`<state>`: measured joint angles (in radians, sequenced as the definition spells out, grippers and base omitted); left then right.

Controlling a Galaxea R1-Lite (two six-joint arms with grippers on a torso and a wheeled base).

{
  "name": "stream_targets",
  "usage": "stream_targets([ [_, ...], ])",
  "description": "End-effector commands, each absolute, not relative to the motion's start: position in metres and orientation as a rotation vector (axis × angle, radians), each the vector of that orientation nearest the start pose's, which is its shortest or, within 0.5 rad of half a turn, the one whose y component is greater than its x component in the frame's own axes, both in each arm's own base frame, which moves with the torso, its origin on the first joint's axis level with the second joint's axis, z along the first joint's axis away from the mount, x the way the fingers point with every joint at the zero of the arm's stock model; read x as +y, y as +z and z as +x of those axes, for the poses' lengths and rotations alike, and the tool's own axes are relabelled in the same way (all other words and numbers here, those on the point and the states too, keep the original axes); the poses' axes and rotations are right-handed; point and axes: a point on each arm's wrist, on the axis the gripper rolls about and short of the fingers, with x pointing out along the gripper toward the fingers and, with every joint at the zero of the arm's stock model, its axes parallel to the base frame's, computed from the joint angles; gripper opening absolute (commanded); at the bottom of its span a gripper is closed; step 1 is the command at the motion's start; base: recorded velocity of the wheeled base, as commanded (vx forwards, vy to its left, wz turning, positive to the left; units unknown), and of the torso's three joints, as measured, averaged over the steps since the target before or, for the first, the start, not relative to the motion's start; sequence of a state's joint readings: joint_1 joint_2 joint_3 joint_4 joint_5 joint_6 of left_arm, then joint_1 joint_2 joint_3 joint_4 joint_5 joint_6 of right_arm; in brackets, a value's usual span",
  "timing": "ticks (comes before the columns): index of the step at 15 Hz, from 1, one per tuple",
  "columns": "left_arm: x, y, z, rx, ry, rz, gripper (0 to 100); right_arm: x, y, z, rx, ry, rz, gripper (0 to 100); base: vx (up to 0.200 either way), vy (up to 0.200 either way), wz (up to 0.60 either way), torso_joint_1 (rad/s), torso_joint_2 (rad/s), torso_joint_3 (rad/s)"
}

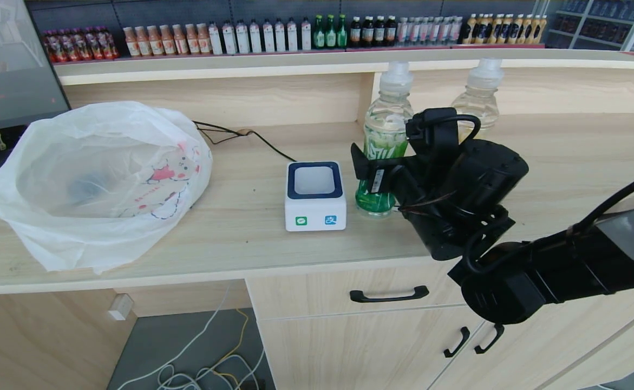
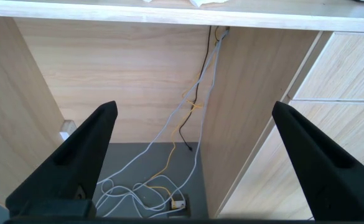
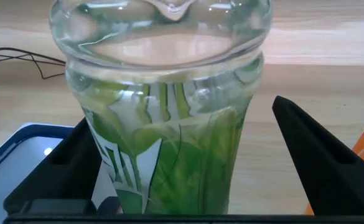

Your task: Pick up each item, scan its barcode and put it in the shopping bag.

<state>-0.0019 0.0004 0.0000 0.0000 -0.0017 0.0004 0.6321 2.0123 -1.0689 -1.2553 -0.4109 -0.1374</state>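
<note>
Straddling the green-labelled bottle (image 1: 385, 142) by the scanner (image 1: 315, 196), right claw (image 3: 182, 118) gapes wide; left claw (image 2: 194, 107) likewise.

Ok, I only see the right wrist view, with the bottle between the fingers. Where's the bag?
Observer: The bag sits at the left end of the counter, mouth open, past the scanner.
Operator: Is the bottle lifted?
Observer: No, the bottle stands on the counter, just right of the scanner.
Operator: And the left arm?
Observer: The left gripper is open, below the counter top, facing cables on the floor.
</note>
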Motion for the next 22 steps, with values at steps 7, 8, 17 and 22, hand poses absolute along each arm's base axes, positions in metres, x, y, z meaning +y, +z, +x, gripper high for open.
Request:
stream_targets([
  [7, 0.0, 0.075, -0.023, 0.0, -0.003, 0.002, 100, 0.229, 0.222, 0.327, -0.287, 0.203, 0.022, 100, 0.0, 0.0, 0.0, 0.0, 0.0, 0.0],
  [8, 0.0, 0.075, -0.023, 0.0, -0.003, 0.0, 100, 0.23, 0.222, 0.328, -0.282, 0.203, 0.02, 100, 0.0, 0.0, 0.0, 0.0, 0.0, 0.0],
  [17, 0.0, 0.075, -0.023, 0.0, -0.003, 0.0, 100, 0.23, 0.221, 0.329, -0.278, 0.204, 0.02, 100, 0.0, 0.0, 0.0, 0.0, 0.0, 0.0],
  [22, 0.0, 0.075, -0.023, 0.0, -0.003, 0.002, 100, 0.23, 0.221, 0.328, -0.28, 0.203, 0.024, 0, 0.0, 0.0, 0.0, 0.0, 0.0, 0.0],
])
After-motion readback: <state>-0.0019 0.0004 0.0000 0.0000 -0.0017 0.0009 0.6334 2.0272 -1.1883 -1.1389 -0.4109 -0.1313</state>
